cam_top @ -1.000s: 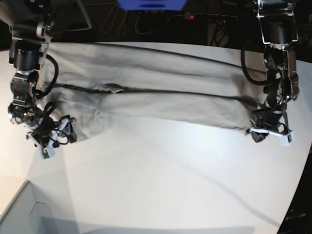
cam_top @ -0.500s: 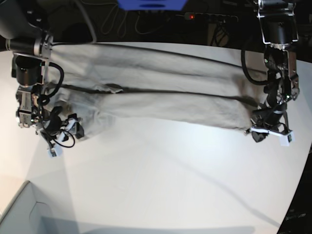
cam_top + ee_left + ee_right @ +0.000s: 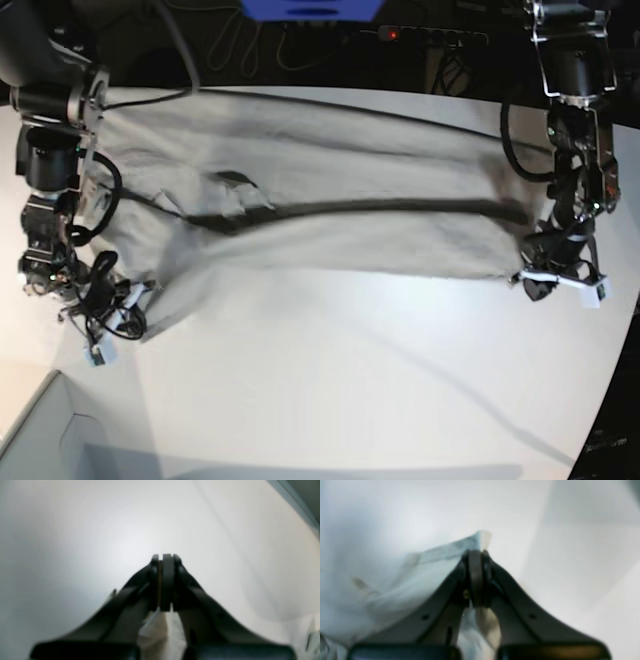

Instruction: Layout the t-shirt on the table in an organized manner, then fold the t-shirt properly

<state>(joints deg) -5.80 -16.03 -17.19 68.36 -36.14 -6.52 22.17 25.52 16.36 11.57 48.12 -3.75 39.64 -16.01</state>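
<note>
Robotics laboratory. A broad white worktop (image 3: 330, 370) with a curved edge carries two black robot arms, one at 9 o'clock (image 3: 55, 180) and one at 3 o'clock (image 3: 572, 150), each trailing exposed cables. Beyond the far edge, at 12 o'clock, a power strip (image 3: 430, 36) with a lit red switch and loose leads (image 3: 250, 45) lie against a dark background. A pale box corner (image 3: 40, 435) sits at 7 o'clock.

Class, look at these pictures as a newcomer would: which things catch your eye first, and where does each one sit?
First comes the t-shirt, a long grey-beige band stretched across the far half of the white table. Next, the two tools at its near corners: the right tool at the base view's left, the left tool at its right. Up close, the right tool is shut on a fabric corner.
</note>
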